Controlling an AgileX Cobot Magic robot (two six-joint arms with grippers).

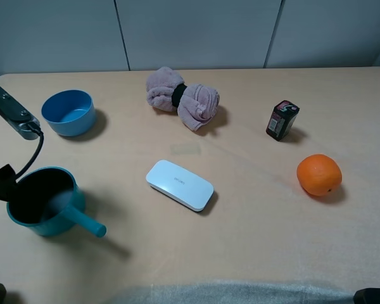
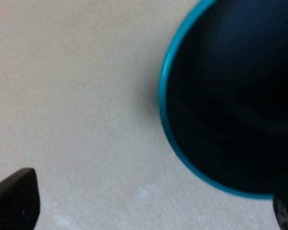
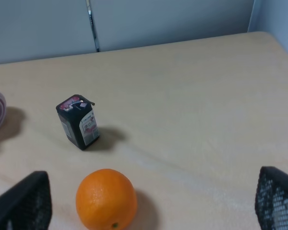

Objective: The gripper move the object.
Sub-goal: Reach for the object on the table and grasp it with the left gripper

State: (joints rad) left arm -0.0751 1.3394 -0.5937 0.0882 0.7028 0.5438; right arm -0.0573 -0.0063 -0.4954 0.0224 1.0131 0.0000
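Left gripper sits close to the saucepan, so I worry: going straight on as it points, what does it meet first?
Probably the bare table beside the saucepan; one finger may clip its rim.

**Colour key.**
- Desk (image 1: 253, 228): plain pale beige.
- Saucepan (image 1: 58, 223), at eight o'clock on the desk: teal wall, rim and handle, with a black interior.
- Bowl (image 1: 68, 112), at ten o'clock: lighter sky blue inside and out.
- Cloth (image 1: 199, 104), at twelve o'clock: dusty mauve-pink, cinched by a black band (image 1: 178, 95).
- Case (image 1: 179, 184), at the centre: unpatterned white.
- Carton (image 1: 282, 120), at two o'clock: black body with red on top and a white-and-red printed panel on one side.
- Orange (image 1: 318, 174), at four o'clock: even, bright orange.
- Wall (image 1: 196, 31): pale grey-blue panels divided by dark seams.
- Left tool (image 2: 153, 199): black.
- Right tool (image 3: 153, 201): black, with a fine pale grid on its pads (image 3: 273, 201).
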